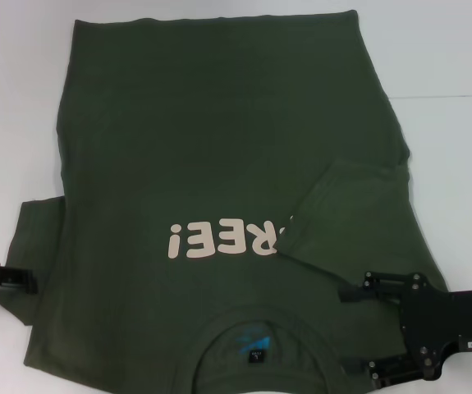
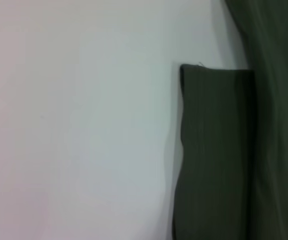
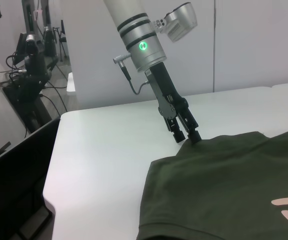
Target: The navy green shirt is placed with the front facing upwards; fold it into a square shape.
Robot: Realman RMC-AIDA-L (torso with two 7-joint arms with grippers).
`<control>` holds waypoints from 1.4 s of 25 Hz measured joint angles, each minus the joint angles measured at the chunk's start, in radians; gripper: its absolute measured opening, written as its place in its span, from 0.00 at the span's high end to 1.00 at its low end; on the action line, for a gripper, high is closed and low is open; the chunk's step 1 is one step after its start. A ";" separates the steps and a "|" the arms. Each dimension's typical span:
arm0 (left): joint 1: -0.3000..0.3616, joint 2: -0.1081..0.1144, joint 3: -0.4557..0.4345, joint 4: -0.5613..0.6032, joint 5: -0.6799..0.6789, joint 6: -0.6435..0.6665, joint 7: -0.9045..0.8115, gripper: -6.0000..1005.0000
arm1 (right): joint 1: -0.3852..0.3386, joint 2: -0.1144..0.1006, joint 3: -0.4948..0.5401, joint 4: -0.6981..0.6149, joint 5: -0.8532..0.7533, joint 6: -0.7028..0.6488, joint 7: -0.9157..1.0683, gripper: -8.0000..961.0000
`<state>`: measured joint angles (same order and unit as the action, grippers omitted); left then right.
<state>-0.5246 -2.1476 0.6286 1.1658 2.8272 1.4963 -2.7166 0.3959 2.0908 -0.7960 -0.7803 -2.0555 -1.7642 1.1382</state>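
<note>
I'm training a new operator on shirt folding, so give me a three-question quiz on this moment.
1. True or false: the right sleeve is folded in over the shirt.
2. Which letter of the lettering does that sleeve hide? A) F B) R C) E
3. Fill in: the left gripper sits at the edge of the left ____.

The right gripper is beside the collar.

Key: 1 true; 2 A; 3 sleeve.

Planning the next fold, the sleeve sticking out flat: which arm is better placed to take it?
Left. The left claw sits at the edge of the navy green shirt's unfolded sleeve; the right claw hangs open over the side already folded in.
</note>
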 joint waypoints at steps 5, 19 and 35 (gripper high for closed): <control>-0.003 0.000 0.005 0.000 0.001 -0.002 0.000 0.08 | 0.006 0.000 -0.001 0.000 0.000 0.003 0.004 0.05; -0.021 0.002 0.021 -0.027 0.002 -0.010 -0.003 0.08 | 0.009 0.000 -0.002 -0.001 -0.005 0.015 0.008 0.05; -0.026 -0.001 0.071 -0.026 0.029 -0.026 -0.008 0.21 | 0.010 0.000 0.003 -0.001 -0.005 0.019 0.011 0.05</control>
<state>-0.5507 -2.1484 0.6991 1.1398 2.8564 1.4700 -2.7242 0.4056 2.0908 -0.7934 -0.7809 -2.0602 -1.7456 1.1489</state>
